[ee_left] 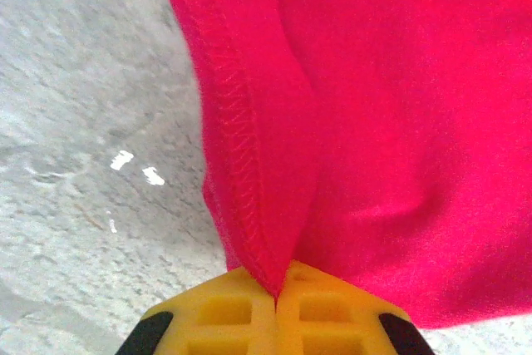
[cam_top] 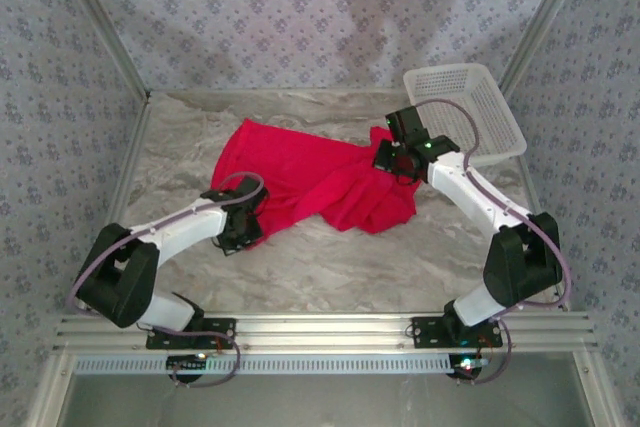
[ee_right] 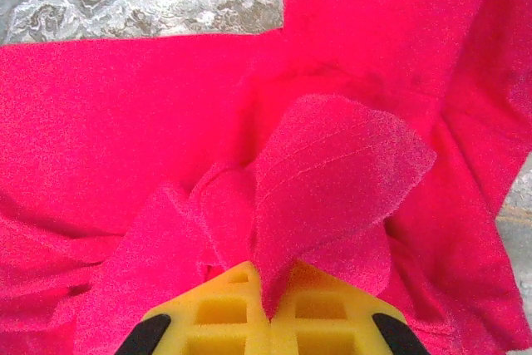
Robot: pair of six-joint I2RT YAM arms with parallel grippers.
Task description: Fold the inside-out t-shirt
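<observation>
The red t-shirt (cam_top: 310,177) lies across the middle of the table (cam_top: 330,267), and its long axis runs left to right, sloping a little toward the near side as it goes right. The left part is spread fairly flat, with a corner reaching to the far left. The right part is bunched into a rumpled heap. Which end is the collar I cannot tell.

At the shirt's near-left edge sits the left gripper (cam_top: 243,225). In the left wrist view the left gripper (ee_left: 277,288) has its yellow pads (ee_left: 241,313) pressed together on a stitched edge of the cloth. The seam's loops show plainly and the fabric rises straight out of the pinch. Jaws fully closed, cloth between them.

Over at the far-right end is the right gripper (cam_top: 393,159), raised well above the table with some of the bunched part. From its wrist camera the right gripper (ee_right: 268,305) is clamped tight on a gathered fold that curls up out of the pads like a petal, with more red spread flat behind it.

Around the shirt there is grey, marbled tabletop. A white mesh basket (cam_top: 470,112) sits at the far-right corner, just beyond the right wrist — near the shirt's right end but apart from it. Patterned walls (cam_top: 300,17) close in the back and sides.
</observation>
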